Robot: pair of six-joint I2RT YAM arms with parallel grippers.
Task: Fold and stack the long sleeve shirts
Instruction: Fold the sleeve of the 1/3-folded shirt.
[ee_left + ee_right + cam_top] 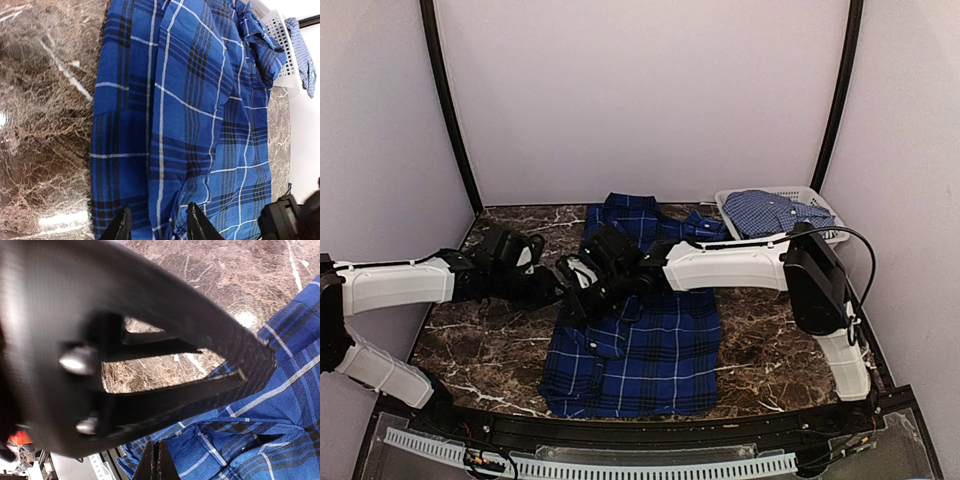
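From above, the dark plaid shirt (650,340) lay spread on the surface (480,340), and the lighter blue shirt (770,212) sat in the basket (825,195) at the back right. The left wrist view showed the left pincer (160,225) with fingers apart over the plaid cloth, so I think it should nip the edge firmly and lift evenly with the other one. The right wrist view showed the right pincer (157,462) squeezed tight beside a fold, cloth caught or not I could not tell; I saw no words or labels.
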